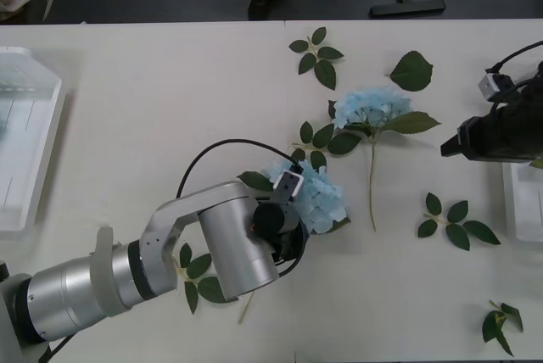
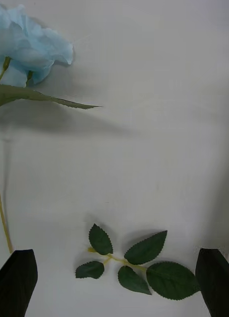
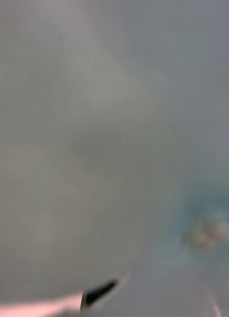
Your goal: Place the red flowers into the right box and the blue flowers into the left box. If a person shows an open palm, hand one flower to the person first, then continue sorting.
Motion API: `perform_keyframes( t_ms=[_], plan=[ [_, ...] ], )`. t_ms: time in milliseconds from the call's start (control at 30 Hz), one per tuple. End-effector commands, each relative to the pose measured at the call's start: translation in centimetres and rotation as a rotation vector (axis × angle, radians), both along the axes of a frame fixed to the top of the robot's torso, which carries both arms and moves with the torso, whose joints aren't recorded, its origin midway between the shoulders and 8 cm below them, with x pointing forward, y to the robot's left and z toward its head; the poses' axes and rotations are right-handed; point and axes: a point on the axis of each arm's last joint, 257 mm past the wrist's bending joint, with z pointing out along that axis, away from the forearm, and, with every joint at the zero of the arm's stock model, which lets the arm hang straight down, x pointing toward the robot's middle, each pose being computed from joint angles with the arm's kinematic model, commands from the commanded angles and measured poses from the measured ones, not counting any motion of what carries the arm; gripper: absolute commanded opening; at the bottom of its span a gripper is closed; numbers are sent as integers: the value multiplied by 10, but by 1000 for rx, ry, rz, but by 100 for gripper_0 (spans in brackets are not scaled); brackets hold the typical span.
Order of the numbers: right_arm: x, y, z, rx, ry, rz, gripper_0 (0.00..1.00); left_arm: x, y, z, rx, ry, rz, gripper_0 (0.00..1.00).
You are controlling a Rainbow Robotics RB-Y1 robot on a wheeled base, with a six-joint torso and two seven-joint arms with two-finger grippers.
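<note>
Two blue flowers [image 1: 371,110] mid-table; left box [image 1: 34,147] possibly empty.

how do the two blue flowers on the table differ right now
The near blue flower sits partly under the left gripper, its stem mostly hidden; the far blue flower lies free, its long stem in plain sight. The near one touches the arm; the far one is untouched. Both have pale blue heads and lie on the table.

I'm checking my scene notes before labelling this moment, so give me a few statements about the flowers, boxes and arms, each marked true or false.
1. Two blue flowers lie on the table. True: one lies free, another sits by the left arm's wrist.
2. The right end effector is open. True.
3. The left box sits mid-table. False: it is at the table's left edge.
4. The right end effector holds a leaf sprig. False: the sprig lies on the table between its fingers.
</note>
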Motion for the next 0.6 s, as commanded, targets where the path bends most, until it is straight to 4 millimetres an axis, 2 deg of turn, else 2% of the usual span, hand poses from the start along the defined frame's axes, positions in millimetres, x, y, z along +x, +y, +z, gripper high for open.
perform_keyframes(
  t_ms=[33, 133, 200, 300, 333, 367, 400, 433, 467, 500, 567, 600],
  plan=[
    [27, 48, 5, -30, -75, 2, 93, 39, 23, 54, 46, -139, -66, 0],
    [34, 74, -2, -8, -93, -37, 93, 62, 69, 96, 89, -190, -16, 0],
    [37, 83, -4, -2, -102, -43, 93, 68, 95, 121, 100, -204, 21, 0],
    [40, 97, -8, 9, -111, -50, 93, 80, 160, 173, 141, -229, 130, 0],
    [40, 99, -10, 10, -111, -52, 93, 80, 172, 181, 150, -229, 150, 0],
    [41, 103, -14, 11, -111, -61, 93, 79, 197, 200, 167, -223, 193, 0],
    [42, 105, -17, 10, -110, -66, 93, 79, 208, 207, 175, -215, 213, 0],
    [42, 105, -17, 10, -110, -66, 93, 79, 208, 207, 175, -215, 213, 0],
    [47, 110, -23, 16, -119, -81, 93, 77, 245, 230, 216, -196, 266, 0],
    [50, 114, -26, 24, -125, -87, 94, 75, 267, 240, 258, -179, 285, 0],
    [58, 117, -31, 31, -137, -99, 93, 73, 304, 253, 307, -136, 313, 0],
    [59, 118, -33, 36, -136, -101, 93, 72, 314, 257, 322, -122, 321, 0]
  ],
)
